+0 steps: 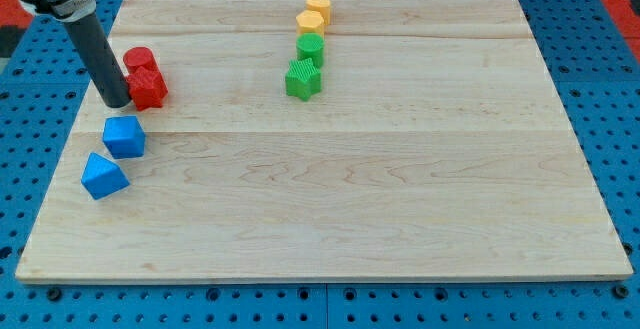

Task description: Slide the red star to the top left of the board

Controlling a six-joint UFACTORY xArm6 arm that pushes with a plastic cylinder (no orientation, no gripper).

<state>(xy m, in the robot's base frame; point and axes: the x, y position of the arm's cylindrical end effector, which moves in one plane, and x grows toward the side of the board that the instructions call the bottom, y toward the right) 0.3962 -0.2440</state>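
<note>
The red star (149, 88) lies near the board's left edge, in the upper left part. A second red block (138, 60), rounded, touches it just above. My tip (117, 103) rests on the board right at the star's left side, touching or nearly touching it. The dark rod rises from there toward the view's top left.
Two blue blocks (124, 136) (103, 176) lie just below my tip near the left edge. At the top centre stand two yellow blocks (318, 2) (310, 21), a green rounded block (310, 48) and a green star (303, 79) in a column. The wooden board (400, 199) sits on a blue pegboard.
</note>
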